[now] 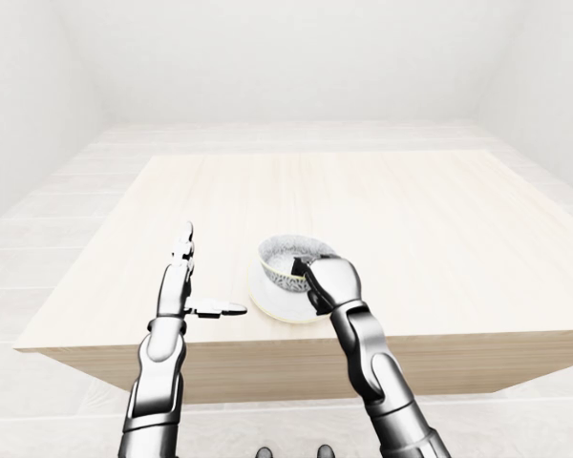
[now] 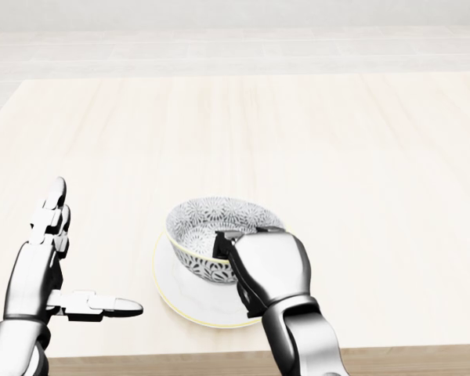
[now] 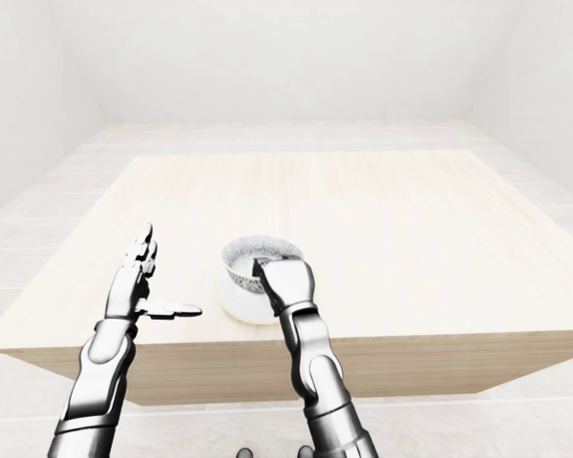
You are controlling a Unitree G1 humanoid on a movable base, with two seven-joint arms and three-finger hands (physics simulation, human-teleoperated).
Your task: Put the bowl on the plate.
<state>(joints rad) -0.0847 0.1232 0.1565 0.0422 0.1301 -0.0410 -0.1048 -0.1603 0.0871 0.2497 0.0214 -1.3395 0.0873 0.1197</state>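
Ok: right hand [image 2: 270,270] clamps rim of round patterned bowl [image 2: 207,221], tilted over glossy white plate [image 2: 172,288] on pale wood-grain desk [image 2: 313,141]; left hand [image 2: 45,270] splayed flat.

A pale wooden table [image 1: 411,210] stands between plain white walls [image 1: 296,57].

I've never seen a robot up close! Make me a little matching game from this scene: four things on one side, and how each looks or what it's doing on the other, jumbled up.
Things:
1. bowl
2. plate
3. left hand
4. right hand

Descriptions:
A. open, fingers spread, touching nothing
B. plain white, lying flat on the table
C. closed on a rim
D. covered in a dark-and-white pattern

Pairs: 1-D, 2-B, 3-A, 4-C.
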